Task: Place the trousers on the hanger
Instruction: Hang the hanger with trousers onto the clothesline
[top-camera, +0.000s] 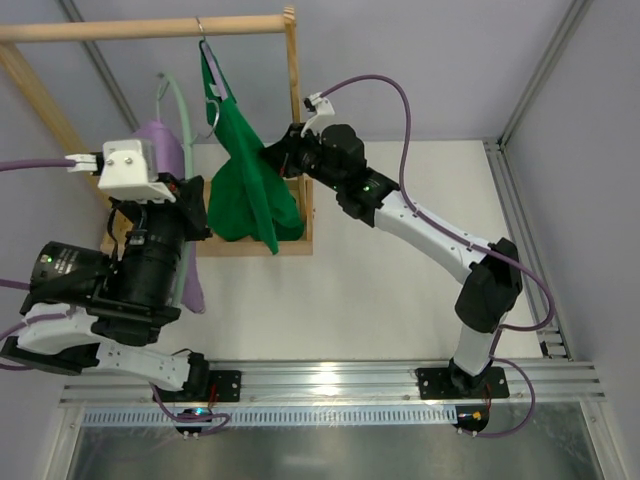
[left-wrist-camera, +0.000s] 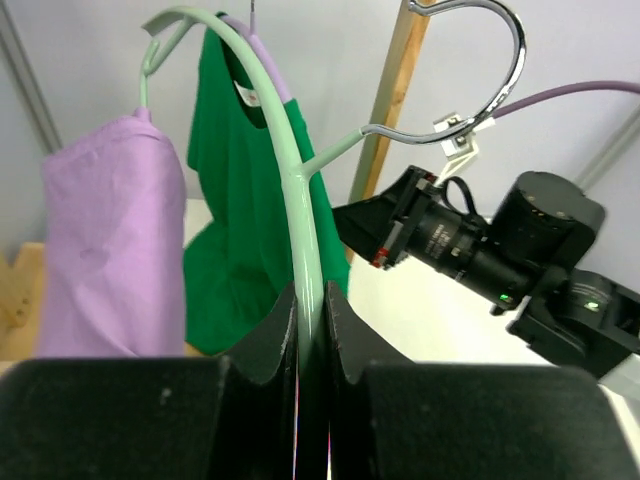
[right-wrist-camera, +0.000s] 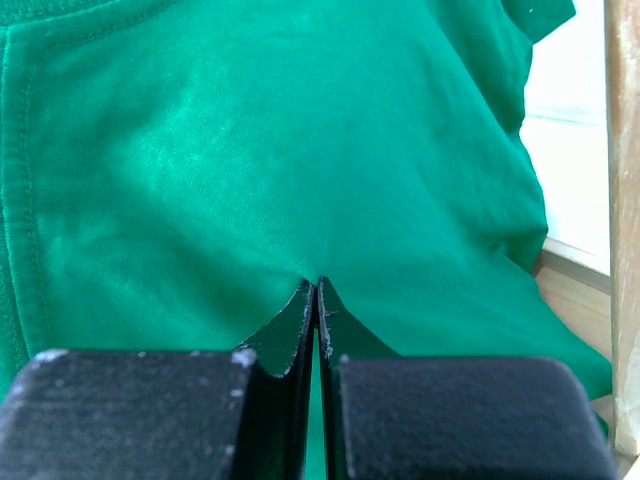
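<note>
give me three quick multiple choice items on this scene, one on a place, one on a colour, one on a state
1. Where does the top hang?
A. in a box
B. from the rail
C. on a chair

2. What colour are the trousers?
A. black
B. red
C. lilac

3. How is the left pincer?
A. shut on the hanger
B. open and empty
C. shut on a cup

Key:
1 B, its metal hook sits over the wooden rail.
2 C, the fabric left of the top in the left wrist view is lilac.
3 A, the mint hanger is clamped in it.
</note>
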